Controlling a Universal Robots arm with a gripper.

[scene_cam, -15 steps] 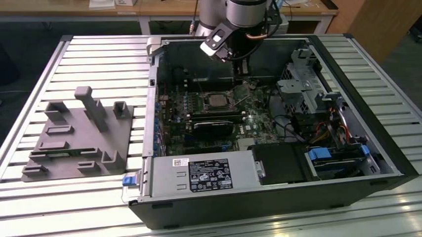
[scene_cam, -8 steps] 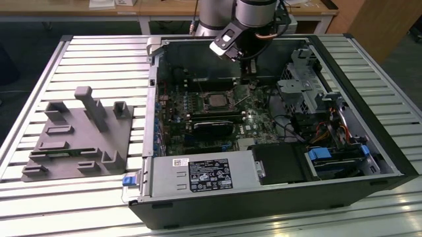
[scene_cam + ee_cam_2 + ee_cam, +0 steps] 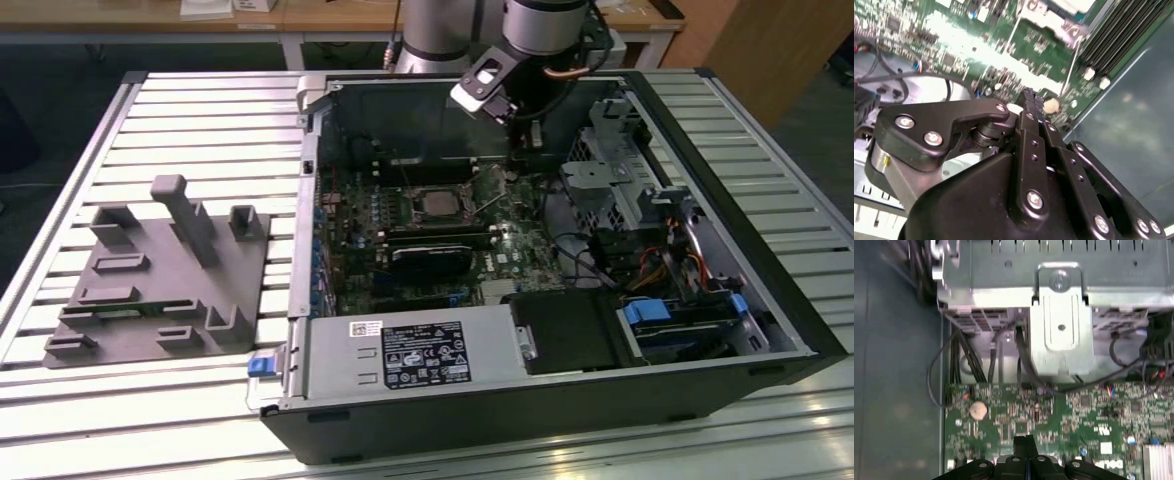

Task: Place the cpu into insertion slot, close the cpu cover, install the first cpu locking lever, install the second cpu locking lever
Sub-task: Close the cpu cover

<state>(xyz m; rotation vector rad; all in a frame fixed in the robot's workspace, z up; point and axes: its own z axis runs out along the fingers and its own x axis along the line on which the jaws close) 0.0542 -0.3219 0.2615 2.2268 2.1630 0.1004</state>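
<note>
Second wrist view: gripper [image 3: 1032,102] pressed together on nothing, likely to push rather than grasp; exterior view: it hangs at two o'clock of the insertion slot [image 3: 438,203]

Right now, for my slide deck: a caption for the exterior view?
Gripper hangs inside the open computer case, over the board near the insertion slot.

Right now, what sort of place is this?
Probably a robotics lab or workshop: an open computer case sits on a slatted metal table, a grey fixture plate beside it, wooden desks behind.
</note>
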